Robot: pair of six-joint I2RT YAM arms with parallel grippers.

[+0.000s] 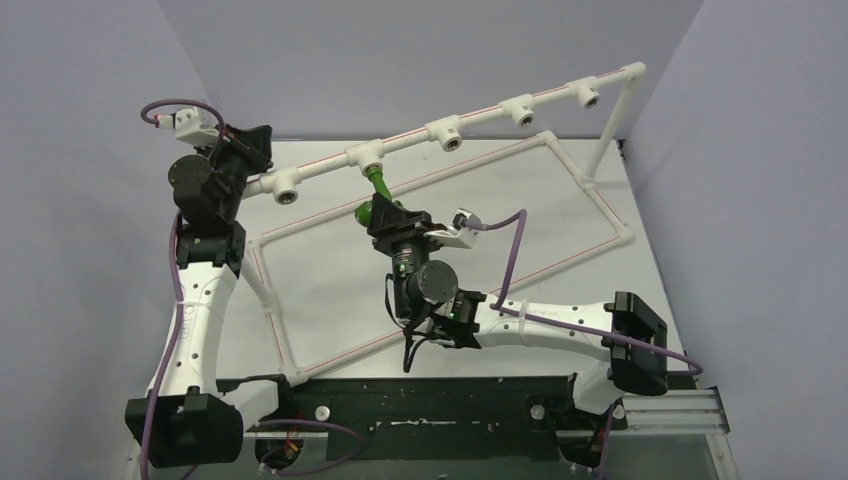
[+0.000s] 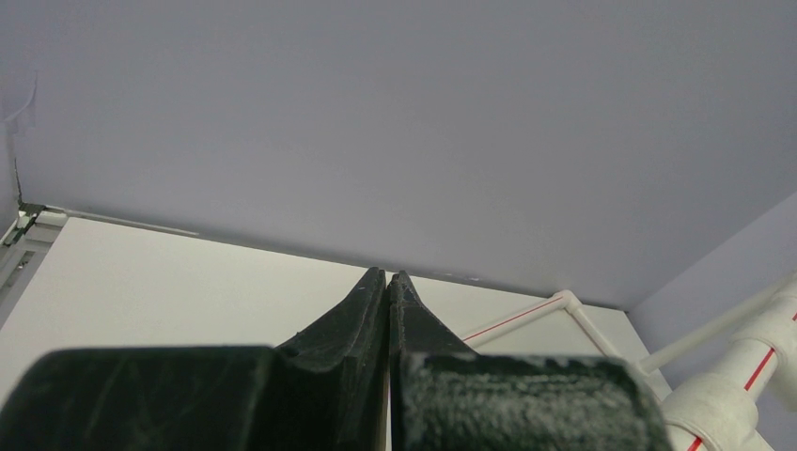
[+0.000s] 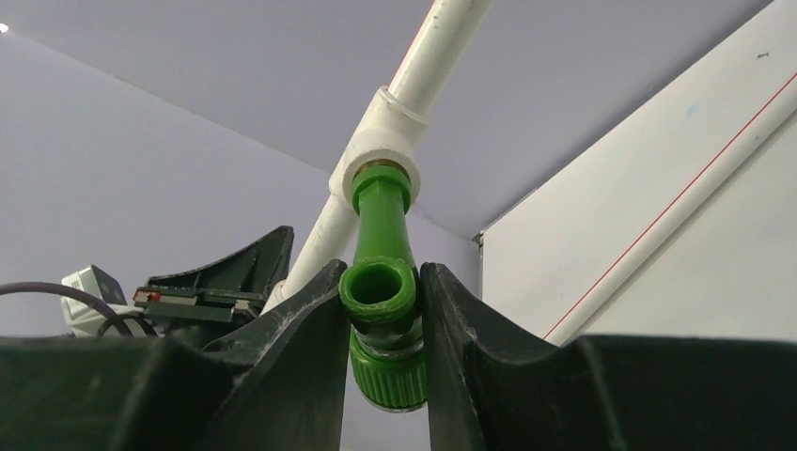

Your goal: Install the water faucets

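Observation:
The bright-green faucet (image 1: 377,186) hangs slanted from the second tee fitting (image 1: 367,157) of the raised white pipe rail, with its end at the tee's mouth. My right gripper (image 1: 376,206) is shut on the faucet's lower body. In the right wrist view the faucet (image 3: 380,224) runs up from between my fingers (image 3: 310,310) into the tee (image 3: 383,141), and its ribbed cap sits low between the jaws. My left gripper (image 1: 258,150) is shut and empty beside the rail's left end. In its wrist view the fingertips (image 2: 387,276) meet with nothing between them.
The rail (image 1: 490,120) carries several open tee fittings and stands on a post at the far right (image 1: 607,135). A white pipe frame with red stripes (image 1: 590,190) lies flat on the table. Grey walls close in the back and sides. The rail shows in the left wrist view (image 2: 742,376).

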